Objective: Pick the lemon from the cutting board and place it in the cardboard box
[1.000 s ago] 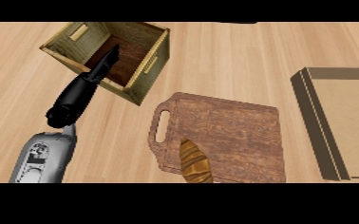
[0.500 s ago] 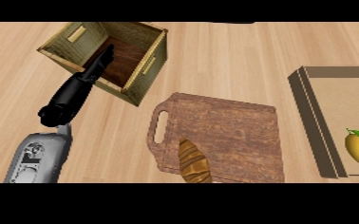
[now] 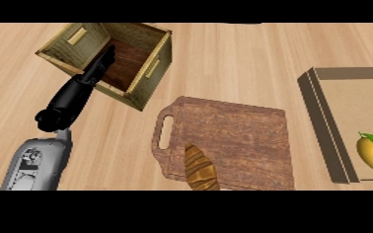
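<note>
— Wood everywhere, is it?

— Pale wood grain runs across the whole worktop [image 3: 233, 59], plank lines going from near to far. Nothing of the room shows beyond it.

— What lies nearest?

— At the lower edge, the dark brown cutting board [image 3: 233, 138], slightly skewed, its handle slot to the left. A brown, ridged bread loaf [image 3: 200, 170] lies on its near left corner, partly cut off by the view's edge. No lemon is on the board.

— Where is the lemon, then?

— At the far right, the lemon [image 3: 365, 149], yellow with a green tip, lies inside the shallow cardboard box [image 3: 320, 113], against the view's right edge and only half in sight.

— And the arm?

— The grey left forearm comes in at the lower left. The left hand [image 3: 91, 76] is black, fingers straight and together, holding nothing, pointing up and to the right. Its fingertips lie over the floor of a wooden crate [image 3: 149, 74].

— The crate sits farthest?

— Yes, at the upper left, well apart from the cardboard box: light slatted sides with handle slots, a darker reddish floor inside. The right hand does not show.
</note>
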